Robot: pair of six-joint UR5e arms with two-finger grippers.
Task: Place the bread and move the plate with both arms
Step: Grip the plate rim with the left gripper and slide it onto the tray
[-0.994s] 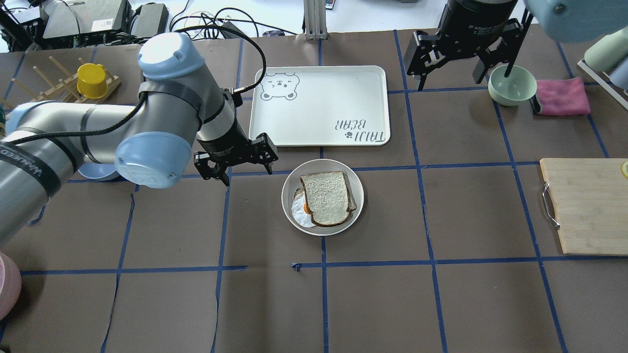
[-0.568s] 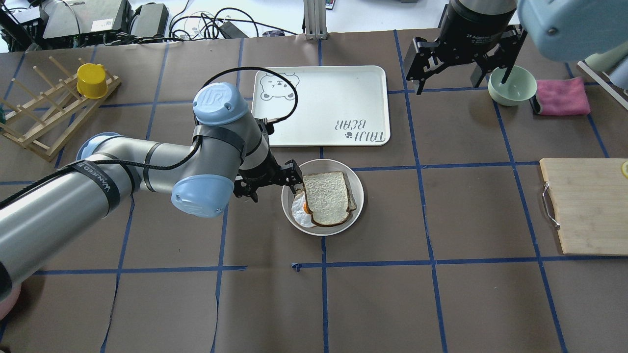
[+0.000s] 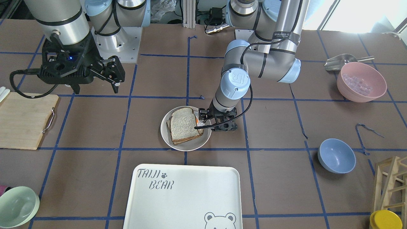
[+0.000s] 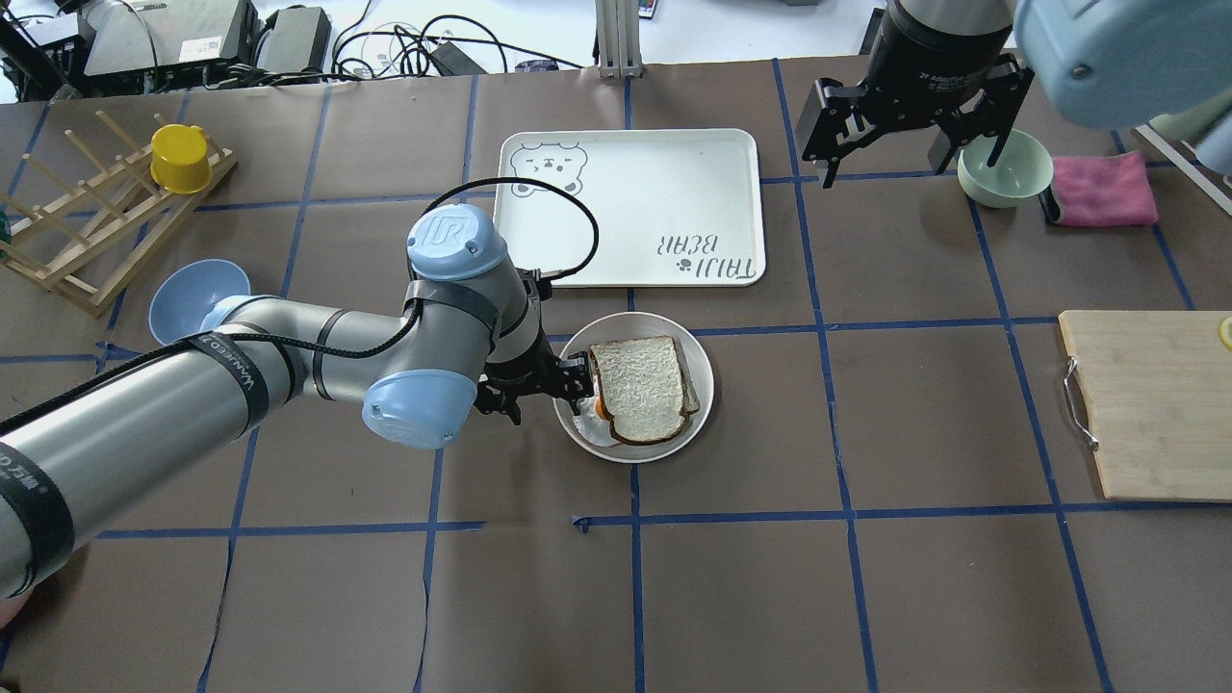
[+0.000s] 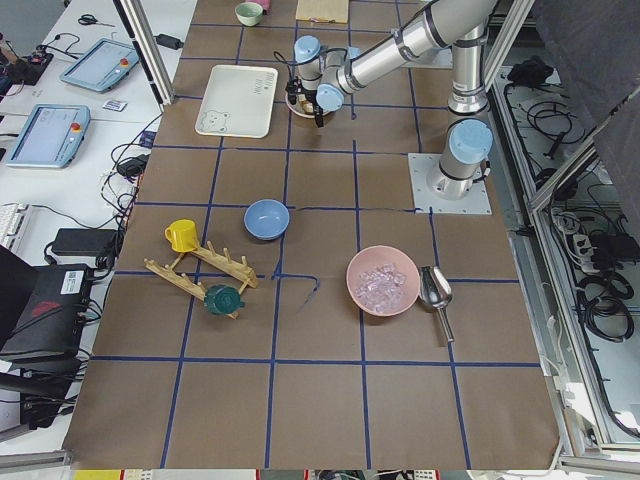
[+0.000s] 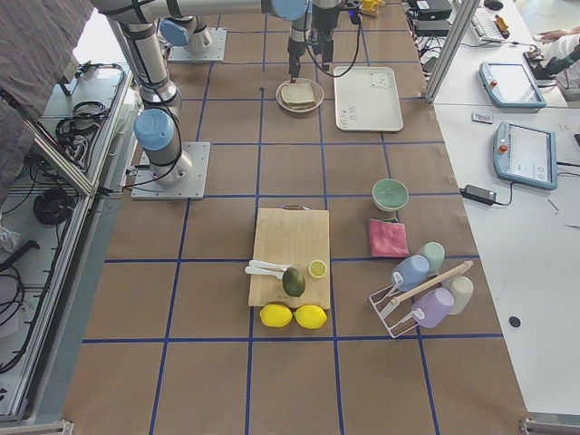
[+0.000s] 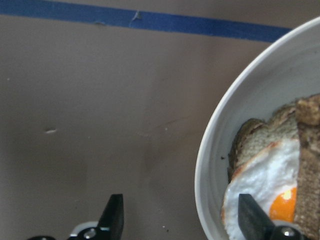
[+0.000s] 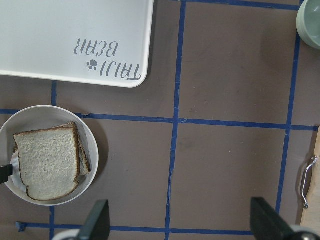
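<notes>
The bread (image 4: 640, 390) lies on top of a fried egg (image 7: 260, 175) and a second slice in the round plate (image 4: 705, 361) at the table's middle. It also shows in the front view (image 3: 182, 125) and the right wrist view (image 8: 47, 167). My left gripper (image 4: 549, 390) is open and low at the plate's left rim. In the left wrist view (image 7: 182, 225) its jaws straddle the rim (image 7: 205, 165), one finger over the egg, one outside. My right gripper (image 4: 910, 154) is open and empty, high above the far right of the table.
The white "TAIJI BEAR" tray (image 4: 626, 207) lies just beyond the plate. A green bowl (image 4: 1006, 168) and a pink cloth (image 4: 1102, 188) are at the far right, a cutting board (image 4: 1145, 404) at the right edge. A blue bowl (image 4: 192, 298) and a wooden rack (image 4: 87, 241) stand left.
My left arm has swung right and down, bringing its open gripper from left of the plate to the plate's left rim. The right gripper has barely moved. Bread and plate are still.
</notes>
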